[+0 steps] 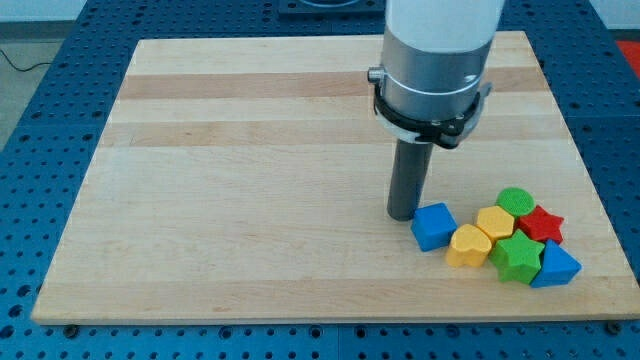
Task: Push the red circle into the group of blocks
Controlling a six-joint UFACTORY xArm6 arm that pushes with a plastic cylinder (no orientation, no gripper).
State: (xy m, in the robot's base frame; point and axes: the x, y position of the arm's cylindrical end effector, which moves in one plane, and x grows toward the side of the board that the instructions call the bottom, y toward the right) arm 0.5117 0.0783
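Pale wooden board (250, 150) on a blue perforated table (40, 120), with a white and grey arm housing (432, 70) coming down from 12 o'clock of the view. Below it, the dark rod, ending in my tip (403, 216) on the wood. Just a plain rod: nothing to open or close, nothing held.

Directly at 4 o'clock of my tip, touching or all but touching, a blue cube (433, 226). Beyond that, towards 3 and 4 o'clock, a tight cluster near the board's lower right corner: a yellow heart (468, 245) against the cube's right side, a second yellow block (495, 222) at 1 o'clock of the heart, a green circle (516, 201) at the cluster's 12 o'clock, a green star (517, 257) at 6 o'clock, a blue triangle (555, 266) at 4 o'clock.

As for the task's red piece: not in sight; the only red block I can see is a red star (541, 223), not a circle, wedged into the cluster at its 3 o'clock edge, between green circle and blue triangle, well to the right of my tip.
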